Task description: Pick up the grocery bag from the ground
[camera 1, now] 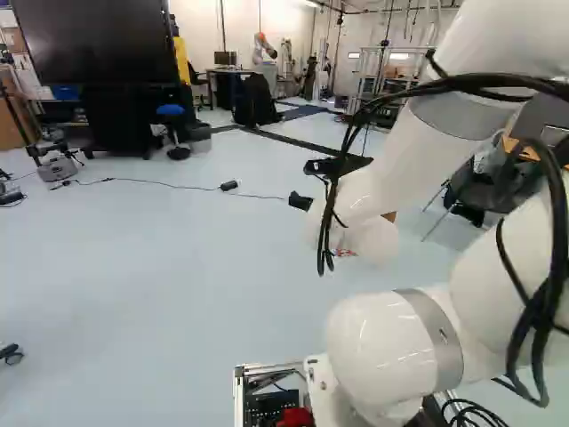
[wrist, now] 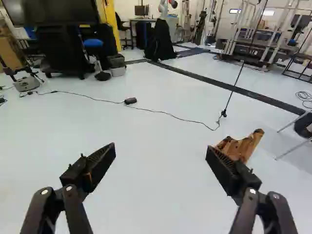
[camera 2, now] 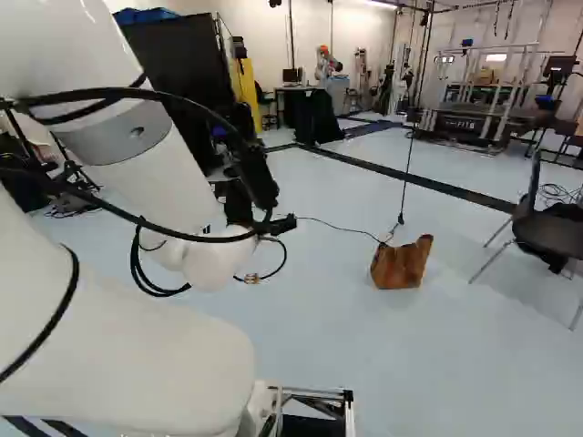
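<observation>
Gripper (wrist: 161,147) is spread wide with nothing between its fingers, so you have room to take something in. Your bag (camera 2: 401,264), a brown, crumpled one, stands on the floor (wrist: 146,195) clear ahead of the fingertips. Take twelve o'clock as straight out along the gripper, and the bag lies at about one o'clock, beyond the finger on the three o'clock side, which hides part of it in the wrist view. The left base view shows only a sliver of it past the arm (camera 1: 391,169), so trust the other two.

That offset is what your next move turns on: I'd swing or drive toward one o'clock until the bag sits at twelve, then lower and advance. Going straight ahead would probably carry you past its nine o'clock side. One edge stands taller, on its three o'clock side, and might make the easier pinch; expect it to crumple or tip if nudged.

Watch the thin cable (wrist: 168,113) and the foot of the hanging cord (wrist: 224,113), both just past the bag toward twelve. A chair (camera 2: 551,232) stands farther off, around two o'clock.
</observation>
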You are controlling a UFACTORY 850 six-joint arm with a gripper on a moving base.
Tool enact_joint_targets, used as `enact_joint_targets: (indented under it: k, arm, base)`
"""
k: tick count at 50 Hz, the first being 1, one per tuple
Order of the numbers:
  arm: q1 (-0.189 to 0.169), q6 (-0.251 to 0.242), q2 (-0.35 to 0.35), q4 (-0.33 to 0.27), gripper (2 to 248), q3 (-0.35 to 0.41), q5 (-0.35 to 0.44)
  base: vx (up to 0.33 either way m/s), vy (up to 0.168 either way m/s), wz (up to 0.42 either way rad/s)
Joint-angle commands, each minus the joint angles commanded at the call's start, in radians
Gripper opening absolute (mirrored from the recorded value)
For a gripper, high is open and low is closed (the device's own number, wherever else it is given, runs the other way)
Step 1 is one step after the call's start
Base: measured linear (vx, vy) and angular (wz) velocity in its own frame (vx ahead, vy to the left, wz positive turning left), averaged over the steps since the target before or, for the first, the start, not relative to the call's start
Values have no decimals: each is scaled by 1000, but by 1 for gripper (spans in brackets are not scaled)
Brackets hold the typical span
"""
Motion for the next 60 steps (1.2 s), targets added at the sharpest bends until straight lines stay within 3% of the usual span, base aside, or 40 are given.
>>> enact_joint_targets:
  k: [60]
  arm:
    - [0, 0, 0, 0, 247, 0, 0]
  base:
    - [0, 0, 0]
